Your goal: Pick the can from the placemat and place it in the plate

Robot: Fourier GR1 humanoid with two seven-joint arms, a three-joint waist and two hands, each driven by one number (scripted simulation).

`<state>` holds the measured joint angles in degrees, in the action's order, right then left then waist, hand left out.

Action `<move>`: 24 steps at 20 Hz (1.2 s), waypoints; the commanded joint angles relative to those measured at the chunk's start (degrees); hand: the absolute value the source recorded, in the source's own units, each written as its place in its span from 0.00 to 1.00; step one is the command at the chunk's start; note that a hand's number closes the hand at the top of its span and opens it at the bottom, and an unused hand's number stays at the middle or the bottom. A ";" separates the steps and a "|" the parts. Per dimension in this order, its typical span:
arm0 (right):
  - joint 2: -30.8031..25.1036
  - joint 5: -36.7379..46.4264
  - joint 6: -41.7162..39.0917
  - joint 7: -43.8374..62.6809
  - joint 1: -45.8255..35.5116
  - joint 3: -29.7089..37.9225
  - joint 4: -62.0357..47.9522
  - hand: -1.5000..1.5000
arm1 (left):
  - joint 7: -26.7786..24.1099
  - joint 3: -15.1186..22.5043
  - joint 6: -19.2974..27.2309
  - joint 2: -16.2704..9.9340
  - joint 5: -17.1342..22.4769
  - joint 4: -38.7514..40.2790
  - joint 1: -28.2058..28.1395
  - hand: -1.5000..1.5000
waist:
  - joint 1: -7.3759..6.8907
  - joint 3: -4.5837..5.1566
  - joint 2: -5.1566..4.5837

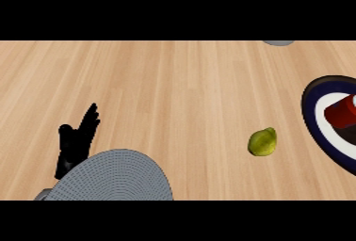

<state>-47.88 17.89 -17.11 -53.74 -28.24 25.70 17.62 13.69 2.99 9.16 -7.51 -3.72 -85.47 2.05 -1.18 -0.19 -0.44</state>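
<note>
A red can (340, 114) rests on a round placemat (314, 115) with a dark rim and white and navy rings, cut off by the view's right edge. Part of the can runs out of view. A grey round plate (115, 178) with a fine grid pattern lies at the lower left, its near part cut off. My left hand (75, 143) shows just left of the plate, fingers straight and pointing up, holding nothing. Its wrist is hidden behind the plate's rim. The right hand does not show.
A yellow-green lemon (262, 141) lies on the wooden counter (173, 84) between the plate and the placemat. A small grey object (279, 43) peeks in at the top right edge.
</note>
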 commanded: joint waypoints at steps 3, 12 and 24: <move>-2.91 0.33 -3.53 -6.49 -0.87 0.11 -4.45 0.00 | -0.25 -0.04 0.44 0.97 -0.79 2.62 2.04 0.50 | -0.29 -0.07 -0.24; -4.65 -0.06 -0.91 -7.98 1.30 0.63 -6.56 0.00 | 0.79 -0.70 -0.65 0.12 0.30 -2.16 0.15 0.50 | -0.63 -0.17 -0.20; -7.66 -4.68 -0.99 -5.54 1.07 5.18 -8.31 0.00 | -2.28 -0.81 -2.09 0.20 0.61 1.19 -0.49 0.50 | -0.97 -0.31 -0.47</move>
<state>-55.09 14.85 -14.73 -55.55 -26.82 29.10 10.52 12.12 2.51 8.62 -6.53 -4.00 -84.20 2.25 -1.83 -0.48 -0.88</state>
